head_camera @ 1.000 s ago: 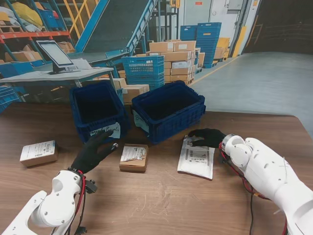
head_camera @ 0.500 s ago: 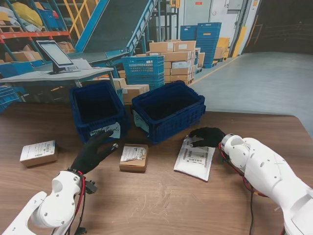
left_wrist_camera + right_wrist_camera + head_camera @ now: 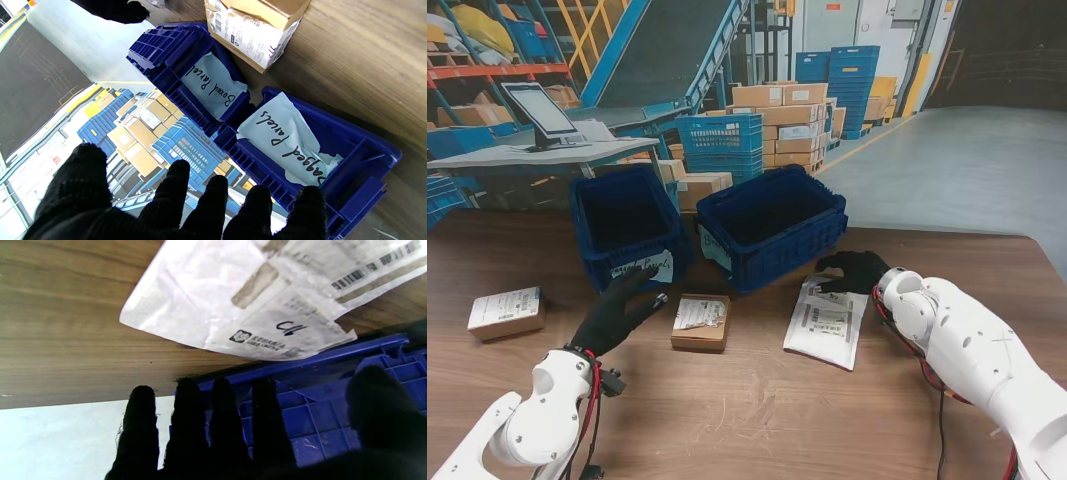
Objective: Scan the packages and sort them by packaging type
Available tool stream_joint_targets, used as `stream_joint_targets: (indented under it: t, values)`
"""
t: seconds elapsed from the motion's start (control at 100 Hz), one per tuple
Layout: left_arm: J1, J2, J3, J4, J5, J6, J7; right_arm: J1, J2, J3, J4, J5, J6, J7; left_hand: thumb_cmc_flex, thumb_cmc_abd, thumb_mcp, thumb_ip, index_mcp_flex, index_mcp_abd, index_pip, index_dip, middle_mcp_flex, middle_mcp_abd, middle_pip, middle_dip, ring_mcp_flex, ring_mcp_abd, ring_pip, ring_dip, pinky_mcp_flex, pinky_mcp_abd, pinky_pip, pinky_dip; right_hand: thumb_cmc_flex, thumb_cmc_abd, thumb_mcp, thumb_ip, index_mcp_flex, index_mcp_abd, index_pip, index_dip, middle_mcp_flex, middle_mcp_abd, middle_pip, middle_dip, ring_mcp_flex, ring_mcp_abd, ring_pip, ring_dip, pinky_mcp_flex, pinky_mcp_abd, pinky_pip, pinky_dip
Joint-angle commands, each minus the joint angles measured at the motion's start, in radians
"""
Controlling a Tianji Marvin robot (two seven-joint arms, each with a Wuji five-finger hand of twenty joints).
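Basically, the flat white plastic mailer bag [image 3: 826,322] lay on the brown wooden desk [image 3: 757,420], just nearer the robot than the right blue plastic crate [image 3: 772,226]. The right robot hand [image 3: 855,271] sat at the bag's far right corner, fingers spread and flat; the stand view did not settle whether it touched the bag. In the right wrist view the fingers [image 3: 186,426] pointed past the bag's corner toward the crate wall, gripping nothing. The bag's long axis ran roughly from the crate toward the robot, slightly skewed. So the bag lay to the left of that hand and nearer the robot, and the right arm was clearly the closer one.

The left robot hand [image 3: 617,312] hovered open and empty in front of the left blue plastic crate [image 3: 625,222], with the small brown cardboard box bearing a white label [image 3: 701,320] just to its right. A second brown labelled cardboard box [image 3: 507,311] lay well apart at the far left of the desk.

Crate labels read only in the left wrist view: "Boxed Parcel" [image 3: 213,86] on the right-hand crate and what looked like "Bagged Parcels" [image 3: 287,143] on the left-hand one, its first letter cut off. No scanner was identifiable. The bag's small label print was too blurred to read.
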Motion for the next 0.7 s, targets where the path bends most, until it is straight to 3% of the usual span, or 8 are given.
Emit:
stream_joint_targets:
  t: [0.0,0.42,0.52,0.69]
  values:
    - [0.006,-0.005,0.002,-0.007,0.000,0.002,-0.014,0.002,0.004,-0.009,-0.005,-0.007,0.009,0.030,0.000,0.009,-0.029,0.027,0.006,-0.006,0.001,0.011,-0.004,0.004,-0.010,0.005,-0.006,0.009,0.006,0.005,-0.009,0.008,0.024,-0.005,-0.007,-0.012,0.009,0.036,-0.034,0.009,-0.014,-0.004,-0.028,0.025,-0.021,-0.011,-0.022,0.004,-0.010,-0.027,-0.010,0.001,-0.007,0.006]
    - [0.016,-0.004,0.001,-0.019,0.007,-0.012,-0.011,0.075,-0.026,-0.161,0.152,0.055,0.003,0.002,-0.004,0.007,-0.029,0.028,0.004,-0.007,0.000,0.010,-0.004,0.003,-0.010,0.005,-0.008,0.009,0.005,0.004,-0.010,0.008,0.025,-0.007,-0.007,-0.054,0.027,0.033,-0.033,0.010,-0.022,0.001,-0.025,0.022,-0.003,-0.010,-0.010,0.001,-0.014,-0.040,-0.003,-0.005,-0.013,0.004]
    - [0.016,-0.003,0.001,-0.020,0.007,-0.011,-0.014,0.080,-0.036,-0.178,0.179,0.070,-0.002,-0.013,-0.003,0.007,-0.028,0.028,0.004,-0.008,0.000,0.010,-0.004,0.005,-0.010,0.005,-0.007,0.010,0.005,0.004,-0.010,0.007,0.025,-0.007,0.008,-0.083,0.040,0.027,-0.012,-0.002,0.004,0.024,-0.020,0.014,0.062,0.034,0.018,-0.002,0.046,-0.003,0.018,-0.009,0.009,0.014]
    - [0.016,-0.003,0.004,-0.019,0.006,-0.016,-0.013,0.080,-0.047,-0.195,0.204,0.073,-0.008,-0.054,-0.004,0.007,-0.028,0.028,0.003,-0.008,0.000,0.010,-0.004,0.005,-0.010,0.005,-0.007,0.009,0.005,0.005,-0.010,0.008,0.025,-0.007,0.037,-0.137,0.051,0.024,0.030,-0.017,0.078,0.094,0.002,-0.006,0.236,0.201,0.056,-0.014,0.231,0.137,0.059,-0.023,0.086,0.046]
